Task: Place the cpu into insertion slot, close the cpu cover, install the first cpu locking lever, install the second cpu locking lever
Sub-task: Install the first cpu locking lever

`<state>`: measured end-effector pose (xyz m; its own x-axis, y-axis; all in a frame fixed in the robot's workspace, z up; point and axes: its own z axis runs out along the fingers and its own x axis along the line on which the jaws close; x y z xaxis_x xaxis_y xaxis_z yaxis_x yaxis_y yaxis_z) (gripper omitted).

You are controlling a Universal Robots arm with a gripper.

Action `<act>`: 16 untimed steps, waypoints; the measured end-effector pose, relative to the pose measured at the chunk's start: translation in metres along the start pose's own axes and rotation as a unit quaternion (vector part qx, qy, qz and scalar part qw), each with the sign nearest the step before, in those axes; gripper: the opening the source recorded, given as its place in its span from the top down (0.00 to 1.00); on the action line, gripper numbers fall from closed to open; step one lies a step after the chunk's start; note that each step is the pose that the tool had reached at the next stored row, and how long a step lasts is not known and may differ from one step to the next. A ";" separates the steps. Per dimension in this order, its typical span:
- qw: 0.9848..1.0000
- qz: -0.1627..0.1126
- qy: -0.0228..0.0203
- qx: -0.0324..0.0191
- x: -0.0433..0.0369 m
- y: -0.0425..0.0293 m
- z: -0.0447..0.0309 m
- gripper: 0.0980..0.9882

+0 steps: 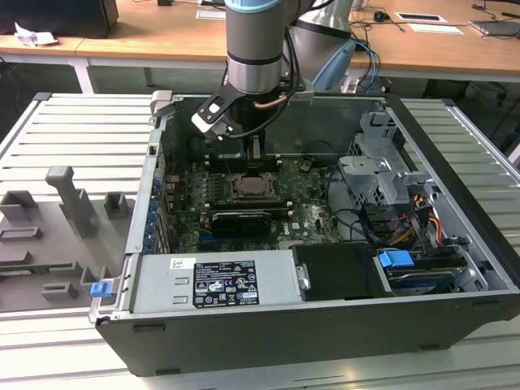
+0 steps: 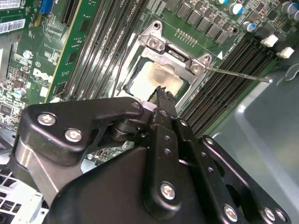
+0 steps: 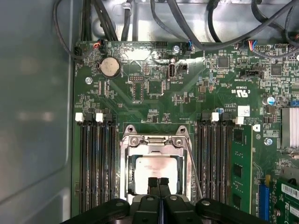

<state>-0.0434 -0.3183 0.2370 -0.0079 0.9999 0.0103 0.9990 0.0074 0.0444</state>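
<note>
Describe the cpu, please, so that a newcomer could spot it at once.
Inside the open computer case, find the green motherboard. Between two banks of long black memory slots sits the cpu: a flat pale silvery-beige square framed by the silvery cpu cover, lighter than the dark chips nearby.

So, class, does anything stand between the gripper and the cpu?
Nothing visible does. In the first wrist view the gripper hangs at the edge of the cpu, whose bare top shows through the cut-out of the cpu cover; the frame only rims it.
</note>
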 end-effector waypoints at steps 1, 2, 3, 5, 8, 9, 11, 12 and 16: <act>1.000 0.000 0.000 0.000 0.0000 0.0000 0.0000 0.99; 1.000 0.000 0.000 0.000 -0.0001 -0.0001 -0.0006 0.99; 1.000 0.000 0.000 0.000 0.0000 0.0000 -0.0019 0.99; 1.000 0.000 0.000 0.000 0.0001 0.0001 -0.0039 0.99; 1.000 0.000 0.000 0.000 0.0000 0.0002 -0.0061 0.99; 1.000 0.000 0.000 0.000 0.0001 0.0003 -0.0073 0.99; 1.000 0.000 0.000 0.000 0.0001 0.0003 -0.0079 0.99; 1.000 0.000 0.000 0.000 0.0001 0.0003 -0.0081 0.99; 1.000 0.000 0.000 0.000 0.0001 0.0003 -0.0093 0.99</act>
<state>-0.0434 -0.3183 0.2463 -0.0078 0.9999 0.0104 0.9990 0.0074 0.0445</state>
